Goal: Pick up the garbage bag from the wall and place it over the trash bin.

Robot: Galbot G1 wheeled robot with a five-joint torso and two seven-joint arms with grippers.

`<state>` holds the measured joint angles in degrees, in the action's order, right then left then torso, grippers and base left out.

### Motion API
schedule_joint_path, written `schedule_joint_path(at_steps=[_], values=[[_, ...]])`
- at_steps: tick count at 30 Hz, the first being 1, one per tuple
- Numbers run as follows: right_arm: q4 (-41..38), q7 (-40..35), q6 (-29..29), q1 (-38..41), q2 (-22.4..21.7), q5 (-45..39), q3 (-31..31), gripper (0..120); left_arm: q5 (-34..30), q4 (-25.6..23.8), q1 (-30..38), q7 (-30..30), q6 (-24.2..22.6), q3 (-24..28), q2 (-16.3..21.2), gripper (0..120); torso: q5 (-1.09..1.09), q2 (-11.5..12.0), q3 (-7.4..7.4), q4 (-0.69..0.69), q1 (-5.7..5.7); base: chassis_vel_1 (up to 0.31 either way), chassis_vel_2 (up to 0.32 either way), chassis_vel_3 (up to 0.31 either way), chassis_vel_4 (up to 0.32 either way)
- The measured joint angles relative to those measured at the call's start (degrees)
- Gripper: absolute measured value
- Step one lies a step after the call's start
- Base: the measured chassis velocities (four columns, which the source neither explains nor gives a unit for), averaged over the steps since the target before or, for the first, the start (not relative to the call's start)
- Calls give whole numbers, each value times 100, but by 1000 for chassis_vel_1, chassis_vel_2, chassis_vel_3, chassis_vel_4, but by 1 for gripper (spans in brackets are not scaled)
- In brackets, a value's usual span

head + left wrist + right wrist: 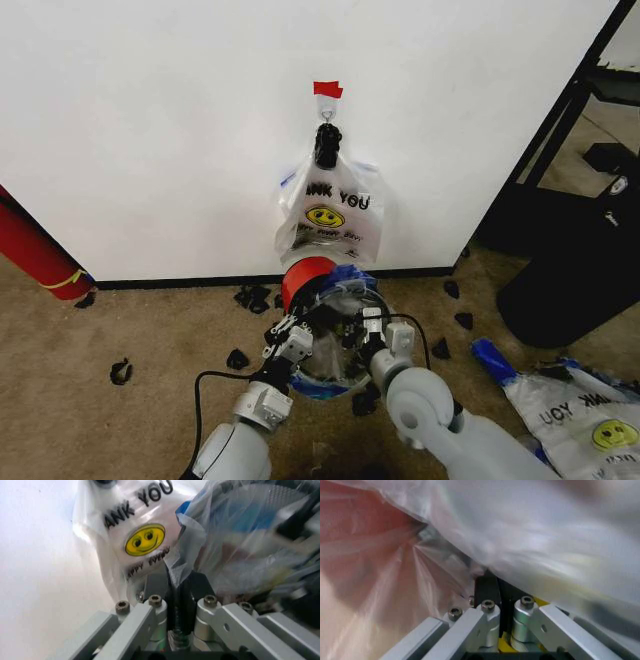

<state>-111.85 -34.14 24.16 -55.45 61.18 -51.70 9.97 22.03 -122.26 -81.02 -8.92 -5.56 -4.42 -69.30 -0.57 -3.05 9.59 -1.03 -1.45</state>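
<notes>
A translucent garbage bag [345,300] with blue strips is spread across the mouth of the small black trash bin [303,283], whose red part faces the wall [150,120]. My left gripper [285,332] is shut on the bag's film at the bin's left rim. My right gripper [372,328] is shut on it at the right rim. In the left wrist view the closed left gripper [179,581] pinches a fold of the crumpled bag [240,536]. In the right wrist view the right gripper [492,583] clamps bag film [545,536].
Another "THANK YOU" bag [330,210] [145,540] hangs from the hook [327,108] under red tape [327,89]. A big black container [580,270] stands right, with a bag [590,425] on the carpet before it. A red roll [35,250] leans left. Black scraps [252,297] lie around.
</notes>
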Motion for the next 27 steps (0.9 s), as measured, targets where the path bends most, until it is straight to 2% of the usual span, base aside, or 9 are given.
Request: schedule_joint_path(at_steps=[14,27], values=[[808,1034,-481,363,406,193,228,0,267,-196,-166,126,107,129,-96,3,-1,0,0,0,0,0,0,0,0],[1380,1531,-774,446,631,548,149,0,651,-566,-462,264,172,327,-126,3,-1,0,0,0,0,0,0,0,0]])
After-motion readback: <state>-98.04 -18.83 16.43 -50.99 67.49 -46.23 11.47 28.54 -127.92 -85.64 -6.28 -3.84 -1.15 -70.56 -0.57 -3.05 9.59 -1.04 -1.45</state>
